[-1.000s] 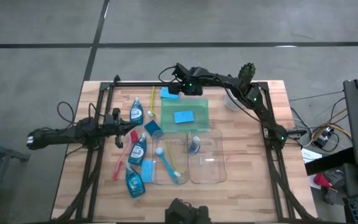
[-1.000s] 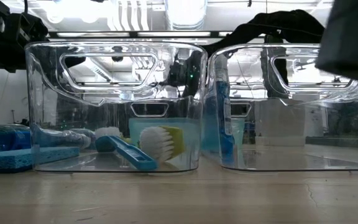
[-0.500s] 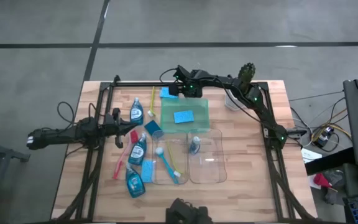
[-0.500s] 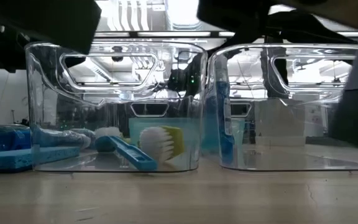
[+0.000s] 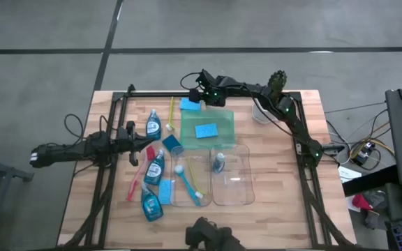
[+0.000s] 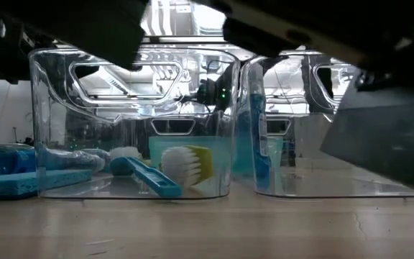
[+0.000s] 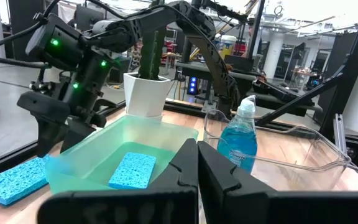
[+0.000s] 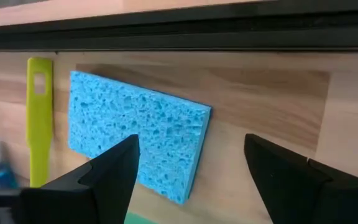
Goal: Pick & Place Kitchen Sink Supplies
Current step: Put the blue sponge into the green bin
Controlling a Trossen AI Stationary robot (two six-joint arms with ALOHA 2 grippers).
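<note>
Nearest the tabletop's (image 5: pixel 271 209) front edge stood two clear bins. The left bin (image 5: pixel 190 180) held a blue-handled brush (image 5: pixel 187 183) and a yellow-green brush (image 5: pixel 195 183); the right bin (image 5: pixel 232 176) held one bottle of blue liquid (image 5: pixel 218 163). In the left wrist view that bottle carried a blue label with white print, too small to read.

Left of the bins lay a blue sponge (image 5: pixel 165 188), two more bottles (image 5: pixel 150 203) (image 5: pixel 154 166) and a red-pink brush (image 5: pixel 135 183). No writing on these was legible.

The left claw (image 5: pixel 149 146) rested at the tabletop's left side, beside the loose supplies, with its fingers pressed together and nothing between them.

Farther back sat the green tray (image 5: pixel 223 134) with one blue sponge (image 5: pixel 206 130) inside. Left of the tray lay another bottle (image 5: pixel 153 126) and a yellow-green brush (image 5: pixel 171 116).

At the far edge, the right claw (image 5: pixel 196 100) hung over a blue sponge (image 8: pixel 138 132) lying flat on the wood just beyond the tray. Its fingers (image 8: pixel 107 174) stood wide apart, straddling the sponge without gripping it. A cactus in a white pot (image 5: pixel 266 104) stood at the far right.
</note>
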